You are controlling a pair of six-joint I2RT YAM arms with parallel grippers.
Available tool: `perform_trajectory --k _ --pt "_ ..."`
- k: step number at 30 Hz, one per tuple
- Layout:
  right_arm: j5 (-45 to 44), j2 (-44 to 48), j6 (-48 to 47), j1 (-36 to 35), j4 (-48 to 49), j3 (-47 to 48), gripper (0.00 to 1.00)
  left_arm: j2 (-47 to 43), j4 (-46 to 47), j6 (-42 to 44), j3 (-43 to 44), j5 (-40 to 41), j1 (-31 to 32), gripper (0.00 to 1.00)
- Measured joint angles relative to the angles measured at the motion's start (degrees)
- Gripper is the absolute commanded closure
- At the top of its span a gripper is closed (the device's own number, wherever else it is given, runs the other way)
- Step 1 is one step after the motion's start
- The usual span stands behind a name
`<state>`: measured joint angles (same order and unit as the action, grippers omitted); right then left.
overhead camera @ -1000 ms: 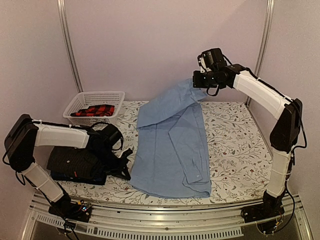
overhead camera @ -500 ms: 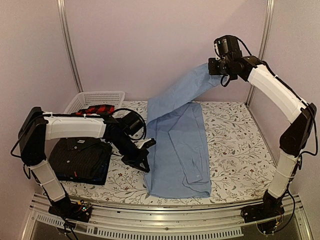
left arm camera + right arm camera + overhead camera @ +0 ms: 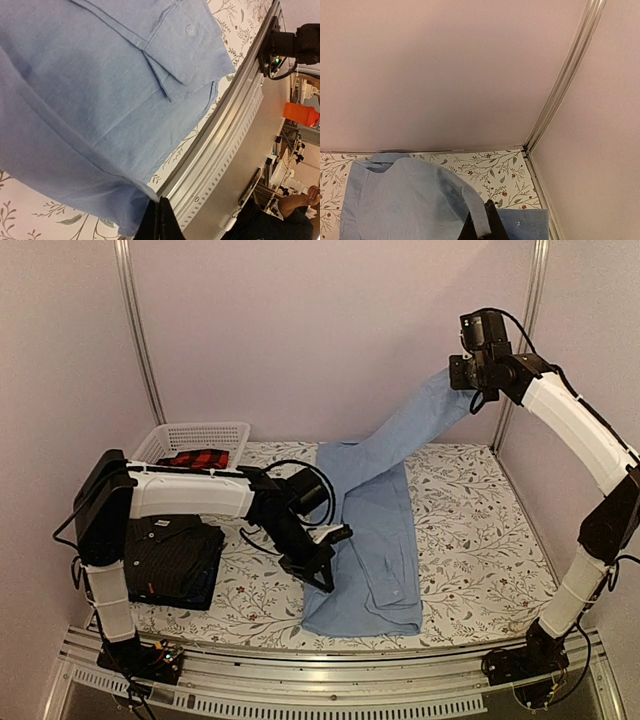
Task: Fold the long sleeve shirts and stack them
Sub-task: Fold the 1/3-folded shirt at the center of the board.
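The light blue long sleeve shirt [image 3: 375, 540] lies lengthwise mid-table. My right gripper [image 3: 462, 390] is shut on its far part and holds it high near the back right corner, so the cloth stretches up in a band. In the right wrist view the cloth [image 3: 405, 200] drapes over the pinched tips of that gripper [image 3: 487, 222]. My left gripper [image 3: 322, 575] is shut on the shirt's left edge, low over the table. The left wrist view shows the blue cloth [image 3: 100, 90] at the shut tips [image 3: 159, 220]. A folded black pinstriped shirt [image 3: 170, 555] rests at the left.
A white lattice basket [image 3: 190, 432] holding red plaid cloth [image 3: 195, 458] stands at the back left. The floral table cover [image 3: 470, 530] shows bare to the right of the shirt. The metal front rail [image 3: 220, 145] runs close to the shirt's hem.
The right gripper has risen and swung right, pulling the shirt's far part up. The left gripper has travelled from the black stack rightward, drawing the shirt's left edge over its body.
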<state>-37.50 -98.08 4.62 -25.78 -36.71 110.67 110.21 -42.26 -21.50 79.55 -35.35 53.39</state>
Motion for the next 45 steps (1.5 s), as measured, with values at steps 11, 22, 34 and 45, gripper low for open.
perform_trajectory --k 11,22,34,45 --pt "0.7 0.2 -0.6 1.2 -0.4 -0.8 1.00 4.5 0.0 1.0 1.2 -1.7 1.5 1.00" --pt "4.5 0.2 0.9 1.2 -1.4 -2.4 1.00 5.1 0.0 1.8 1.2 -3.1 1.7 0.64" --pt "11.4 4.3 2.9 -3.7 -1.7 -13.2 1.00 4.9 1.6 1.5 1.8 -5.9 1.1 0.53" --pt "23.3 6.7 7.6 -17.2 -0.2 -23.3 1.00 -2.9 9.7 -5.5 -2.6 -6.0 -15.3 0.58"
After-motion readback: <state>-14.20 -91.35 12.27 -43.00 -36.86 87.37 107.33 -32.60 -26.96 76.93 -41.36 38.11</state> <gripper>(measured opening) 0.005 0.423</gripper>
